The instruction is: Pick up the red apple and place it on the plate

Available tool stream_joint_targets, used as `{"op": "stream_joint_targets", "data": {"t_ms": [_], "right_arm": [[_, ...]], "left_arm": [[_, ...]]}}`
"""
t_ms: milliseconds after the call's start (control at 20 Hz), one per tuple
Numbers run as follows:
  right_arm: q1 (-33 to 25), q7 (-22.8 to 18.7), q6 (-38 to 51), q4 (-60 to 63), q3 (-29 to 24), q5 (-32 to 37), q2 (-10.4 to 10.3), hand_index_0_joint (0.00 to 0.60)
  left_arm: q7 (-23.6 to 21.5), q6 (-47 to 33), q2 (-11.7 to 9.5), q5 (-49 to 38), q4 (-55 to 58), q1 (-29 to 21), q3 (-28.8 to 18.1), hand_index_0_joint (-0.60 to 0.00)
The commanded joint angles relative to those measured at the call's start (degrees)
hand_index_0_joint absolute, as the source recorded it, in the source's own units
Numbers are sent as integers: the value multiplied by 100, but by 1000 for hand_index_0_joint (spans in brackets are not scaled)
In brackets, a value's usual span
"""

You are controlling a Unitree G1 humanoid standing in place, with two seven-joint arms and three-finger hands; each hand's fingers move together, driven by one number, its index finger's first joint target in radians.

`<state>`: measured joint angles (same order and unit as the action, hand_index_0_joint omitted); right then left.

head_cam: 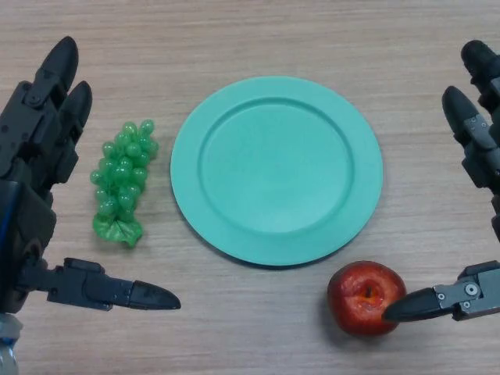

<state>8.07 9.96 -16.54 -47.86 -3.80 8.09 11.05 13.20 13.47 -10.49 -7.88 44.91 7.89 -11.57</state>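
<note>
the green plate (234,117) in the middle has nothing on it. the red apple (361,297) sits at lower right, below the thumb of the open right hand (476,148). the left hand (35,141) is open too, beside green grapes (121,180).

Left hand (35,148) at left edge, right hand (478,141) at right, fingers straight

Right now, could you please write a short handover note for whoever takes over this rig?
Left hand: open, idle at the left edge beside the green grapes.
Right hand: open, holding nothing; its thumb tip is at the red apple, contact unclear.
The apple sits on the table, just off the near right rim of the teal plate, which is bare.
Done: nothing yet.
Left: grasp the apple, lift it, set it on the plate.
</note>
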Motion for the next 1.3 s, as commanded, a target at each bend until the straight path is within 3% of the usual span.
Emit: {"op": "stream_joint_targets", "data": {"t_ms": [50,300,500,850,1200,1300], "right_arm": [[-87,-144,858,-326,-67,-185,80,0],[-88,-72,894,-313,-30,-111,92,0],[391,-100,1858,194,328,-491,7,0],[957,-995,4655,2495,630,-1602,9,0],[552,-2046,5389,4256,660,-2374,-12,0],[468,-2099,5348,4560,817,-2351,-15,0]], "left_arm": [[-97,-842,-160,-144,269,-35,-180,0],[-92,-870,-171,-147,235,-60,-251,0],[-89,-970,-191,-51,89,-121,-196,0],[-48,-1052,-212,25,25,-156,-88,0],[-35,-917,-261,107,112,-226,-1,0],[-1,-900,-271,100,106,-261,-33,0]]}}
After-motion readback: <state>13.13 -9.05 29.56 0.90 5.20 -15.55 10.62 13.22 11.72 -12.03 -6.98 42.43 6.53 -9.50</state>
